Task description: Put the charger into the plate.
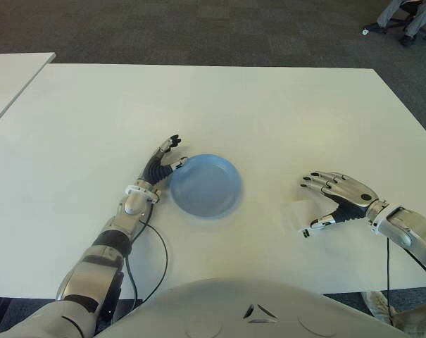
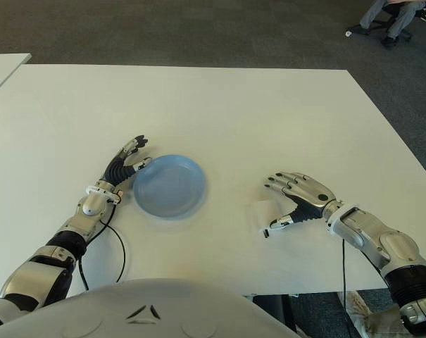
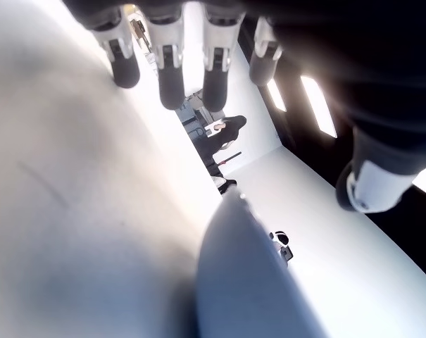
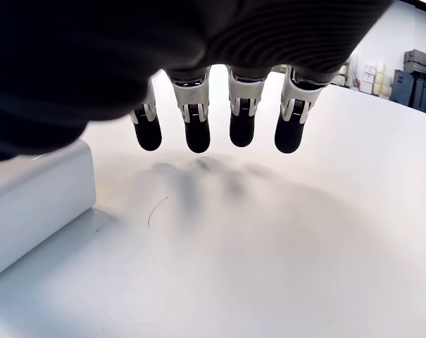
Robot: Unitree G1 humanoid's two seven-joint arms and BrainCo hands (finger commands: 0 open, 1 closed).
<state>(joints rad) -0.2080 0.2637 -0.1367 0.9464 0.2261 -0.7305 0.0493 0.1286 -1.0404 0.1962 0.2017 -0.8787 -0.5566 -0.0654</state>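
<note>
The white charger point(image 1: 296, 213) lies flat on the white table point(image 1: 269, 113), to the right of the empty blue plate point(image 1: 204, 184). My right hand point(image 1: 308, 205) sits just right of the charger, open, fingers stretched above it and thumb at its near side. In the right wrist view the charger point(image 4: 29, 204) is a white block beside the straight fingers point(image 4: 197, 134), with nothing grasped. My left hand point(image 1: 176, 152) is open against the plate's left rim, and its wrist view shows the plate's rim point(image 3: 248, 282) below extended fingers point(image 3: 169, 77).
A black cable point(image 1: 160, 259) loops on the table beside my left forearm. A second white table point(image 1: 8, 70) stands at the far left. A person's legs and a chair point(image 1: 404, 17) show on the carpet at the far right.
</note>
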